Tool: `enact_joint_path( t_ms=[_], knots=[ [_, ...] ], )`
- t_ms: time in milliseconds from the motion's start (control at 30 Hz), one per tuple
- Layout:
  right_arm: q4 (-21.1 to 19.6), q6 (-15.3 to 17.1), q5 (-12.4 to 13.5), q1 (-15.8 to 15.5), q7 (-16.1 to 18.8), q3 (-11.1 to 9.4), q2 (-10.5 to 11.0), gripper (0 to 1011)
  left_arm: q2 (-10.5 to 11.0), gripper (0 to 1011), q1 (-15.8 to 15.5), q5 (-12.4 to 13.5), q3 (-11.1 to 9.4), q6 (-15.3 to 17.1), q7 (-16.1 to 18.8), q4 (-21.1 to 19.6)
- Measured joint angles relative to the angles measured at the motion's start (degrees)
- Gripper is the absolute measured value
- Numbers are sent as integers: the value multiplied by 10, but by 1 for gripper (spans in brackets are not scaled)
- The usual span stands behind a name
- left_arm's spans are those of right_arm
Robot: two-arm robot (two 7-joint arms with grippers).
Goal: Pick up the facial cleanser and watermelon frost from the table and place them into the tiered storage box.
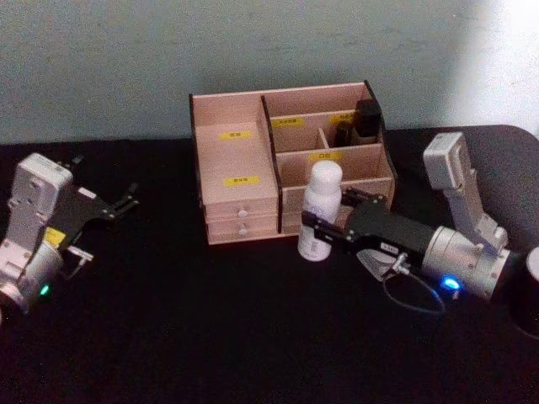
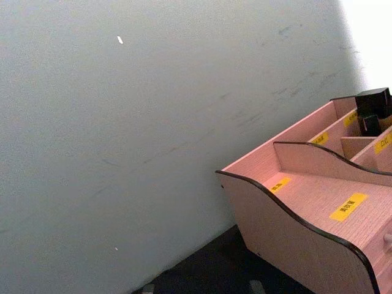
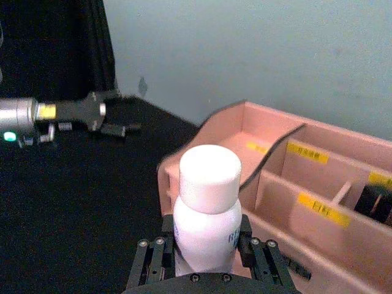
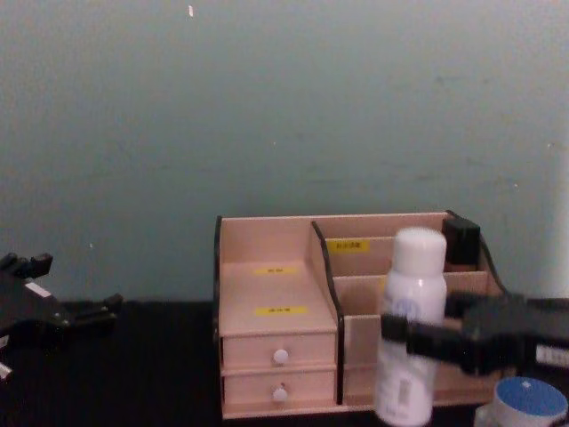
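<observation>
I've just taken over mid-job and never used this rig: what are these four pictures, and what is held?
This is a two-armed robot. One picture looks down from its head, one forward from its chest, one from each wrist. On the black table stands the tiered storage box, with a dark item at its rear right. The right gripper has its fingers shut on the white facial cleanser bottle, in front of the box. The left gripper hangs open at the left.

head view high over the tiered storage box [image 1: 240, 160], chest view low and frontal, wrist views close beside it
</observation>
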State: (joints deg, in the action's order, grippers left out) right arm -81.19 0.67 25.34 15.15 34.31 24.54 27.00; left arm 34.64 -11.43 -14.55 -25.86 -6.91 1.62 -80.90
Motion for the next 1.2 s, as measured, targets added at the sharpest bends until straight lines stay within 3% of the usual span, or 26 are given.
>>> enact_joint_path(
  t_ms=[200,467,767,1200],
  knots=[
    [-18,10,17,10,-7,-4,1,593,0,1001,0,0,0,0,0,0],
    [-10,8,23,43,-38,-8,-18,593,0,1001,0,0,0,0,0,0],
    [47,-5,-6,98,-70,-4,-51,593,0,1001,0,0,0,0,0,0],
    [140,-29,-32,155,-83,-10,-97,593,0,1001,0,0,0,0,0,0]
  ],
)
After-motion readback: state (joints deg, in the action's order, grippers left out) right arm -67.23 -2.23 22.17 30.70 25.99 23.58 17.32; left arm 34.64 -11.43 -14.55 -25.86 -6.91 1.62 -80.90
